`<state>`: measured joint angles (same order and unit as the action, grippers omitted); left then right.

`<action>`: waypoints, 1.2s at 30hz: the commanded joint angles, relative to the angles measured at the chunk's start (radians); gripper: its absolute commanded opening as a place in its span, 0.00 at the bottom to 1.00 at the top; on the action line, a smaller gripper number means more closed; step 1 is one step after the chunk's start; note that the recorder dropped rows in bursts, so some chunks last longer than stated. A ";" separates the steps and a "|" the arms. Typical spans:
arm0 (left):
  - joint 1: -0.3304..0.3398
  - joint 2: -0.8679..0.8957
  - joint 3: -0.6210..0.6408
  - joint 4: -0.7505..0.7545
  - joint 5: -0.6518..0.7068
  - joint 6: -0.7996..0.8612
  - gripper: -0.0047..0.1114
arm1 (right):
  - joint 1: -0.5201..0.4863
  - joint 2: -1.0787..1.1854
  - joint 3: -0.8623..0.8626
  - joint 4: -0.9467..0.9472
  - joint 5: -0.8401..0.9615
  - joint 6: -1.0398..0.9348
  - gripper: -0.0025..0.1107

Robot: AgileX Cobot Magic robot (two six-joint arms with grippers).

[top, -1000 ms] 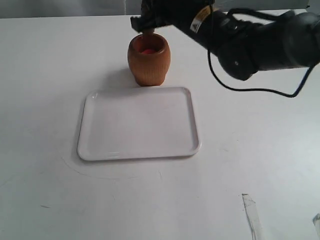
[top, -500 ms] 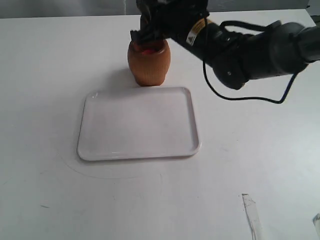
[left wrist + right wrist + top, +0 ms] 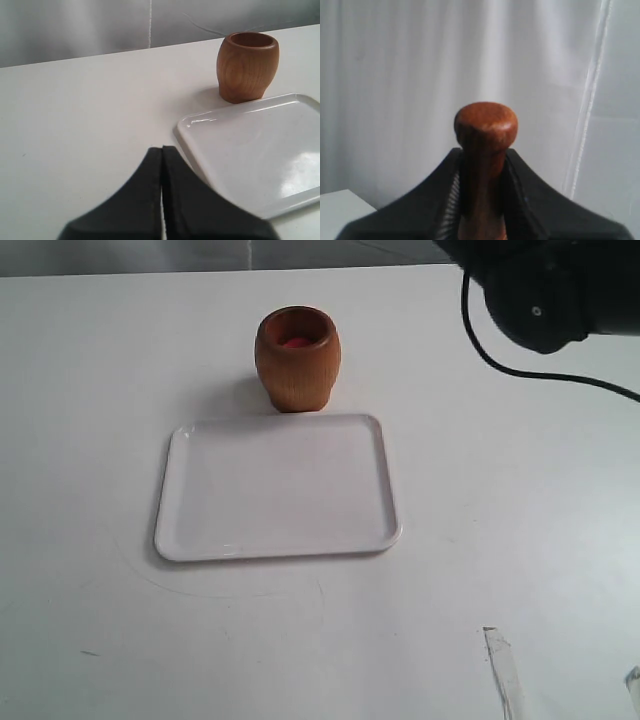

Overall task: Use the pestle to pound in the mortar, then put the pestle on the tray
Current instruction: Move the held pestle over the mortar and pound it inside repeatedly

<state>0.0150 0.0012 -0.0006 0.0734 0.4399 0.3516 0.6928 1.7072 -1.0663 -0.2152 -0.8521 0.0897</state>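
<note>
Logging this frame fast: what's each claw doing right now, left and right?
Left claw: closed, holding nothing.
Right claw: closed on the pestle.

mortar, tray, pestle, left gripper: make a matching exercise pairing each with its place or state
1. mortar
2. tray
3. pestle
4. left gripper

A. shut, holding nothing
B. clamped in the right gripper
C. lying flat, bare
D. standing upright beside the tray

Pairs: 1-D, 2-C, 3-B, 4-A
</note>
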 commanded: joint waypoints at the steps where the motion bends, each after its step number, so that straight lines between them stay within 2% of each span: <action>1: -0.008 -0.001 0.001 -0.007 -0.003 -0.008 0.04 | -0.006 0.038 0.000 -0.015 0.041 -0.015 0.02; 10: -0.008 -0.001 0.001 -0.007 -0.003 -0.008 0.04 | -0.006 0.315 0.000 0.023 0.054 -0.006 0.02; 16: -0.008 -0.001 0.001 -0.007 -0.003 -0.008 0.04 | -0.006 0.393 0.000 0.030 0.056 0.019 0.02; 21: -0.008 -0.001 0.001 -0.007 -0.003 -0.008 0.04 | -0.006 0.282 0.000 0.049 0.034 -0.038 0.02; 29: -0.008 -0.001 0.001 -0.007 -0.003 -0.008 0.04 | -0.006 -0.054 0.000 -0.022 0.031 -0.049 0.02; 36: -0.008 -0.001 0.001 -0.007 -0.003 -0.008 0.04 | -0.006 -0.017 0.000 -0.009 0.053 -0.049 0.02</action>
<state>0.0150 0.0012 -0.0006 0.0734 0.4399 0.3516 0.6928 1.6406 -1.0666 -0.2187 -0.8301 0.0492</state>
